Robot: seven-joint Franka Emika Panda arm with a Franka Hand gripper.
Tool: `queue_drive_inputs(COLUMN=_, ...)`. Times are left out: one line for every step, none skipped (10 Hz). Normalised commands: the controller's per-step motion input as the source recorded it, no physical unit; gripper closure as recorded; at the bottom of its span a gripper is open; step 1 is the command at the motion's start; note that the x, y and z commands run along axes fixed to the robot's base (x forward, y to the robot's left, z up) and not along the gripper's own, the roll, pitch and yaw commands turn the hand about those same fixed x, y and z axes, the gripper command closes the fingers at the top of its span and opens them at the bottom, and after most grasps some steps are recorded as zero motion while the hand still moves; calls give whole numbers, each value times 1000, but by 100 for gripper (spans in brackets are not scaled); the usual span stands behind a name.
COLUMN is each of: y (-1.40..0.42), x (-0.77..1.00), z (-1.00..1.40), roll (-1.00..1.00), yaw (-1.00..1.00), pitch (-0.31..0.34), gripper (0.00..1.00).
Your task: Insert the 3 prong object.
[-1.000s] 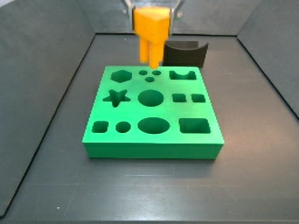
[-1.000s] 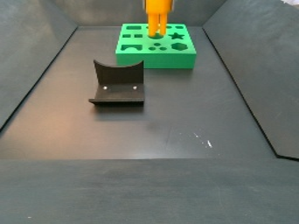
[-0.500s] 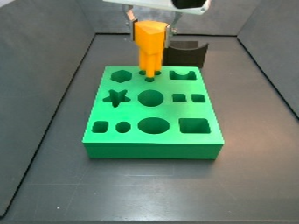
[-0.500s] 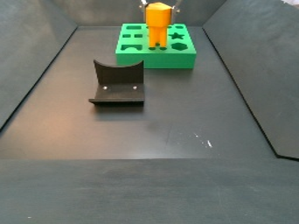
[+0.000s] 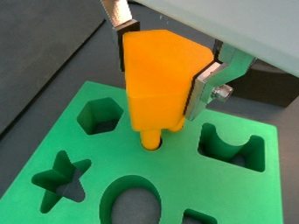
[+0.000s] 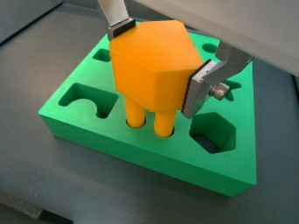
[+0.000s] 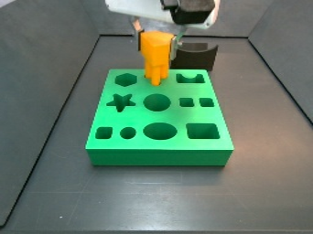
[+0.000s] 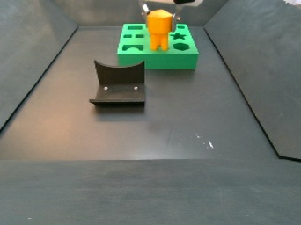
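Note:
The 3 prong object [image 5: 162, 79] is an orange-yellow piece with a blocky top and cylindrical prongs below. My gripper [image 5: 163, 66] is shut on its top, one silver finger [image 6: 208, 85] on each side. It shows in both wrist views [image 6: 149, 74] and both side views [image 7: 156, 53] [image 8: 157, 25]. It stands upright over the green block [image 7: 159, 123], and its prong tips reach into the row of small round holes near the block's far edge [image 6: 149, 127]. The green block also shows in the wrist views [image 5: 263, 179] [image 6: 152, 153] and the far side view [image 8: 177, 60].
The green block has several shaped holes: a star [image 7: 121, 101], a large circle [image 7: 158, 101], an oval [image 7: 160, 132], squares. The dark fixture stands behind the block [image 7: 196, 55] and, in a side view, in front of it [image 8: 118, 84]. Dark walls enclose the floor.
The gripper has come down with the 3 prong object. Its prongs went from hanging above the block to reaching into the small round holes.

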Motion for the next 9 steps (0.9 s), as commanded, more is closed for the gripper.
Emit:
queue_drive_inputs(y=0, x=77, z=-406, roll=74, yaw=0, pitch=-34, gripper=100)
queue_drive_inputs(y=-3, x=94, z=-391, roll=106, yaw=0, pitch=-56, gripper=100)
queue_drive_inputs(y=-94, x=0, z=-471, roll=209, yaw=0, pitch=-163, gripper=100)
queue_drive_inputs(y=-83, x=0, z=-443, roll=210, yaw=0, pitch=-240, gripper=100)
queue_drive_inputs(y=-77, x=0, z=-360, roll=170, yaw=0, pitch=-277, gripper=100)
queue_drive_inputs(y=-29, x=-46, z=-303, roll=121, yaw=0, pitch=-299, gripper=100)
queue_drive_inputs(y=0, x=-86, z=-169, roll=10, yaw=0, pitch=-206, gripper=100)
queue_drive_inputs(y=0, x=0, z=0, roll=-21, yaw=0, pitch=-34, gripper=100)
queue_drive_inputs(y=0, x=0, z=0, roll=0, yaw=0, pitch=0, gripper=100)
